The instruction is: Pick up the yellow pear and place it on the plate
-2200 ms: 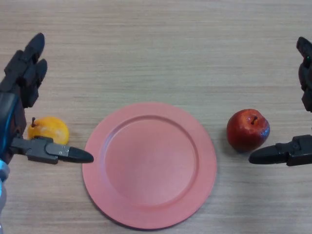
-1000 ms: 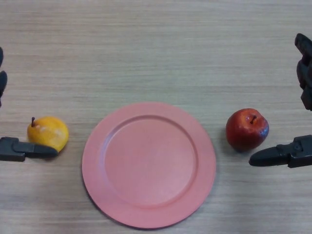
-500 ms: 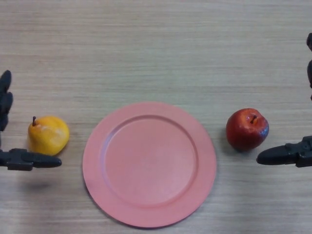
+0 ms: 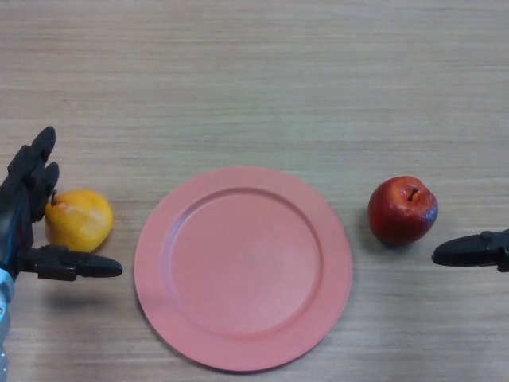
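The yellow pear (image 4: 79, 220) lies on the table at the left, just left of the plate. The pink plate (image 4: 242, 267) sits in the middle with nothing on it. My left hand (image 4: 28, 219) is open around the pear: its fingers reach past the pear's far left side and its thumb (image 4: 79, 267) lies along the near side. The fingers hide part of the pear's left edge. My right hand (image 4: 473, 251) shows only as one straight finger at the right edge, just right of the apple.
A red apple (image 4: 403, 209) lies on the table to the right of the plate. The wooden table (image 4: 254, 79) stretches away behind the plate.
My left hand has come back in from the left edge and now brackets the pear. My right hand has drawn back toward the right edge. The pear, plate and apple have not moved.
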Action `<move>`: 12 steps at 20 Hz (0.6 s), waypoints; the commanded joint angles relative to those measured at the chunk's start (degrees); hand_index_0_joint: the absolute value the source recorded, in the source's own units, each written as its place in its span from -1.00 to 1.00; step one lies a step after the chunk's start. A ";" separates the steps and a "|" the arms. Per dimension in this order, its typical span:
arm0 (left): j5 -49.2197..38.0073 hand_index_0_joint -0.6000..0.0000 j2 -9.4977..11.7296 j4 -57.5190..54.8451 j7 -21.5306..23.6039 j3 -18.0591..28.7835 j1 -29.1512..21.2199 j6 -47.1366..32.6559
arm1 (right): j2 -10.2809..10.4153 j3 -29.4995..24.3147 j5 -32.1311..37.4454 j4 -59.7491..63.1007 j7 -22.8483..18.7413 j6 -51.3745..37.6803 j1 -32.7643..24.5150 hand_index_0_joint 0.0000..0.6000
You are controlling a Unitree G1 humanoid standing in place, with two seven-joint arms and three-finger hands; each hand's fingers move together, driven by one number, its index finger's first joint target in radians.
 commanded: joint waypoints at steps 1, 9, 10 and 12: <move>-4.45 1.00 2.72 -2.37 5.07 3.14 -2.78 -5.79 | -2.01 -4.37 2.58 -3.75 -2.20 -4.27 -1.67 -1.00; 2.75 0.33 3.62 0.10 11.62 2.21 -1.26 -8.14 | -2.08 -4.72 4.75 -5.18 -3.47 -1.88 -1.42 -1.00; 4.85 -0.17 3.87 0.99 13.09 1.96 -1.39 -9.16 | -2.09 -4.67 4.82 -5.23 -3.58 -1.73 -1.47 -1.00; 11.81 -1.00 4.86 4.14 17.34 1.12 -1.91 -13.40 | -2.06 -4.52 5.15 -5.61 -4.40 -1.15 -1.75 -1.00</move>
